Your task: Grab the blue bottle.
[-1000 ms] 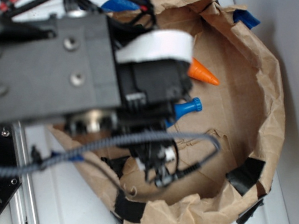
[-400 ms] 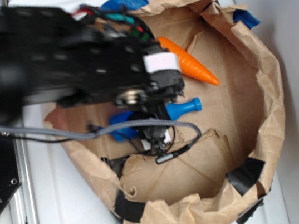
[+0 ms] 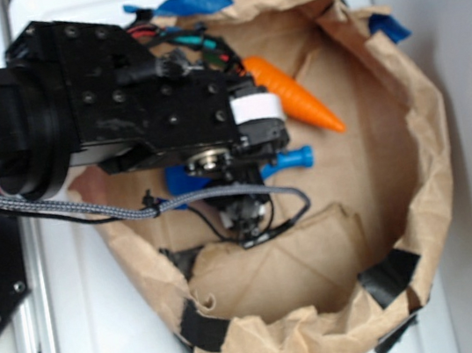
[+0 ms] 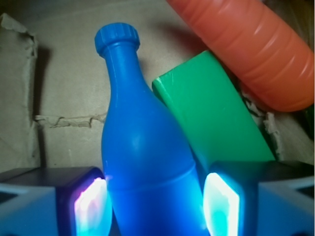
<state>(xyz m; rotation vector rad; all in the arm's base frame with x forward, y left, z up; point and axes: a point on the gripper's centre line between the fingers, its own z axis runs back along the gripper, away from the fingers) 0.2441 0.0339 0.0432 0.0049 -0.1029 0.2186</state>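
Note:
The blue bottle (image 4: 142, 147) lies on its side on the floor of the paper bag, ridged cap pointing away from me. In the exterior view only its cap and neck (image 3: 296, 159) and a bit of its base show from under the arm. My gripper (image 4: 155, 206) has closed on the bottle's body. One lit pad (image 4: 91, 206) sits left of the body and the other on the right, each against the plastic. From outside, the gripper (image 3: 234, 175) is mostly hidden by the arm's black body.
An orange toy carrot (image 3: 296, 101) lies just beyond the bottle, and a green block (image 4: 206, 118) rests against the bottle's right side. The crumpled brown paper bag wall (image 3: 419, 122) rings everything. Blue tape scraps (image 3: 192, 4) and black tape (image 3: 388, 273) patch the rim.
The arm has dropped from high up near the camera down into the bag, settling over the blue bottle with its fingers either side of the body.

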